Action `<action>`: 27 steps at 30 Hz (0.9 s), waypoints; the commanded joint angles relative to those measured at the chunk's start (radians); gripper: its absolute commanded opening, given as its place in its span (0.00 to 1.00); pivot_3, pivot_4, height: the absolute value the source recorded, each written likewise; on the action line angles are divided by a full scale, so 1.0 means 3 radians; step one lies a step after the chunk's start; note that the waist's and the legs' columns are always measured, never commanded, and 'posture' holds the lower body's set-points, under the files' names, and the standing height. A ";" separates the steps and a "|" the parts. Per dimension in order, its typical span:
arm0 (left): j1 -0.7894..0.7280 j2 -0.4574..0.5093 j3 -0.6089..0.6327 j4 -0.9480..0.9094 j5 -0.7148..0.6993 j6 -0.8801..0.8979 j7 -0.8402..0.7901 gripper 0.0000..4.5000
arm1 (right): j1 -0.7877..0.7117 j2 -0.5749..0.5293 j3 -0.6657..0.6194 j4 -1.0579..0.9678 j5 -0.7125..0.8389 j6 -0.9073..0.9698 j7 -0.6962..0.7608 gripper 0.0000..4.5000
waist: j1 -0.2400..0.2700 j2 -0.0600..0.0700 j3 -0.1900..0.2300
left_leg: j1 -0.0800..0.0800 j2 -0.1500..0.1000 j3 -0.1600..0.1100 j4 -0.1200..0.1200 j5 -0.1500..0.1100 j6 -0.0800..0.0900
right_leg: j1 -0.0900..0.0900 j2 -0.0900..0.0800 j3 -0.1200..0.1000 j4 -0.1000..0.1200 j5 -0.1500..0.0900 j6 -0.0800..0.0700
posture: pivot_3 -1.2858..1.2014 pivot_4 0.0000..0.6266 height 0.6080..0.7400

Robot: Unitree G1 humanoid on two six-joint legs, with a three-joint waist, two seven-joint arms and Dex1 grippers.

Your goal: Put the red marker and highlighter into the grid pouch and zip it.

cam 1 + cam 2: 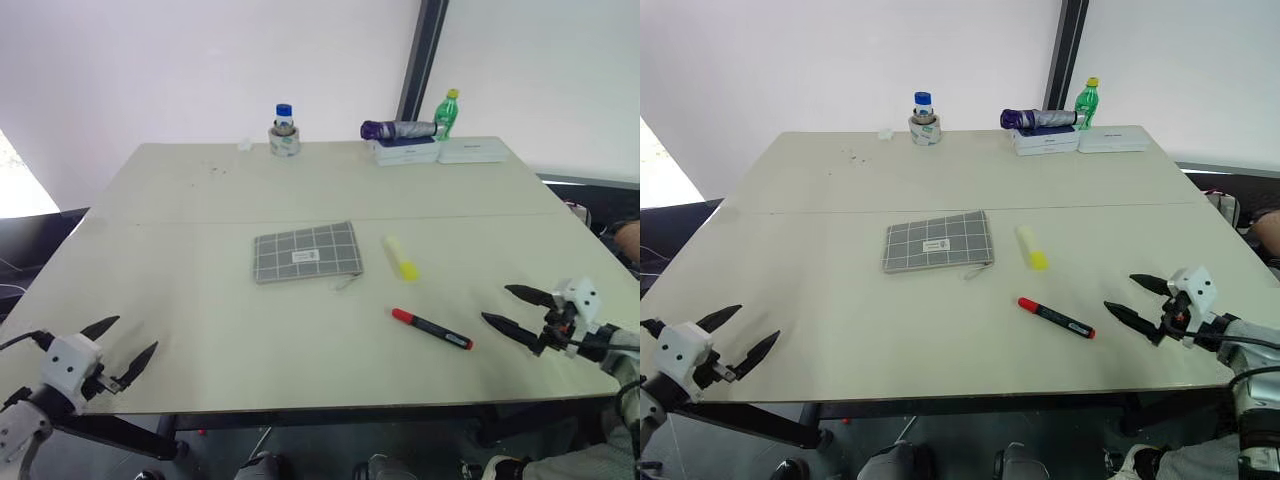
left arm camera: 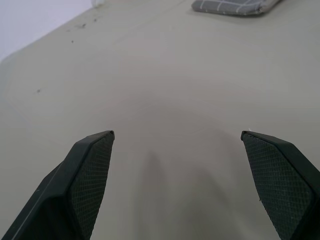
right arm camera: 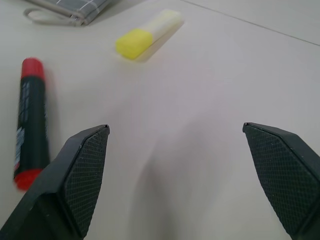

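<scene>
The grid pouch [image 1: 306, 252] lies flat in the middle of the table [image 1: 200, 200], and a corner of the grid pouch [image 2: 232, 6] shows in the left wrist view. Just right of it lies the highlighter [image 1: 401, 257], with the red marker [image 1: 432, 329] nearer the front edge. My right gripper [image 1: 511, 307] hovers open over the table's front right, a short way right of the marker, nothing between its fingers. In the right wrist view the red marker [image 3: 29, 120] and the highlighter [image 3: 147, 33] lie ahead. My left gripper [image 1: 127, 341] is open at the front left corner, far from the pouch.
At the table's far edge stand a blue-capped jar [image 1: 284, 131], white boxes [image 1: 438, 151] with a purple folded umbrella [image 1: 398, 129] on top, and a green bottle [image 1: 447, 113]. A dark post [image 1: 420, 60] rises behind them.
</scene>
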 commanded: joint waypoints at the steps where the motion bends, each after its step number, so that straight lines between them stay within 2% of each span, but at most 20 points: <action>1: -0.0164 0.0088 -0.0002 0.0106 0.0135 -0.0166 0.0060 0.95 | -0.0150 0.0087 0.0034 -0.0237 0.0086 0.0198 -0.0116 0.94 | 0.0000 0.0000 0.0000 | 0.0000 0.0000 0.0000 0.0000 0.0000 0.0000 | 0.0000 0.0000 0.0000 0.0000 0.0001 0.0001 | 0.52 0.24 1.00; 4: -0.0496 0.0140 -0.0113 0.0380 0.0404 -0.0405 0.0187 0.95 | -0.0360 0.0273 0.0185 -0.0393 0.0005 0.0255 -0.0272 0.69 | -0.0002 0.0001 0.0000 | 0.0000 0.0000 0.0000 0.0000 0.0002 0.0002 | 0.0000 0.0001 0.0000 0.0001 0.0004 0.0006 | 0.52 0.24 1.00; 9: -0.1342 0.0275 -0.0512 0.1119 0.0826 -0.0719 0.0253 0.95 | -0.0953 0.0724 0.0568 -0.0342 -0.0268 0.0151 -0.0595 0.08 | -0.0003 0.0001 0.0000 | -0.0003 0.0001 0.0003 0.0001 0.0005 0.0001 | 0.0005 0.0012 0.0000 0.0004 0.0008 0.0006 | 0.52 0.24 1.00; 10: -0.1607 0.0313 -0.0642 0.1378 0.0997 -0.0834 0.0312 0.95 | -0.1148 0.0834 0.0671 -0.0197 -0.0379 0.0103 -0.0695 0.00 | -0.0002 0.0001 0.0000 | -0.0005 0.0001 0.0004 0.0000 0.0006 0.0001 | 0.0008 0.0013 0.0000 0.0006 0.0009 0.0007 | 0.52 0.24 1.00; 14: -0.2306 0.0415 -0.1111 0.2170 0.1589 -0.1317 0.0589 0.95 | -0.1634 0.1092 0.0932 0.0321 -0.0745 -0.0206 -0.1007 0.00 | 0.0003 0.0001 0.0000 | -0.0011 -0.0004 0.0014 0.0000 0.0019 -0.0017 | 0.0001 0.0016 0.0000 0.0007 0.0009 0.0008 | 0.52 0.24 1.00; 19: -0.3075 0.0243 -0.1693 0.2944 0.2208 -0.1596 0.1108 0.95 | -0.2100 0.1399 0.1219 0.1143 -0.1282 -0.0489 -0.1755 0.00 | 0.0007 0.0001 0.0000 | -0.0011 -0.0006 0.0041 -0.0001 0.0019 -0.0017 | -0.0003 0.0016 0.0001 0.0005 0.0007 0.0010 | 0.52 0.24 1.00; 22: -0.3285 0.0181 -0.1959 0.3184 0.2468 -0.1691 0.1353 0.95 | -0.2204 0.1515 0.1375 0.1430 -0.1554 -0.0554 -0.2144 0.00 | -0.0013 0.0001 0.0000 | -0.0013 -0.0005 0.0047 -0.0002 0.0019 -0.0017 | -0.0008 0.0016 0.0003 0.0007 0.0007 0.0011 | 0.52 0.24 1.00; 27: -0.3522 0.0126 -0.2368 0.3383 0.2877 -0.1803 0.1740 0.95 | -0.2332 0.1625 0.1496 0.1674 -0.1762 -0.0600 -0.2433 0.00 | -0.0015 0.0002 0.0001 | -0.0009 -0.0003 0.0051 -0.0003 0.0022 -0.0022 | -0.0011 0.0017 0.0007 0.0013 0.0006 0.0012 | 0.52 0.24 1.00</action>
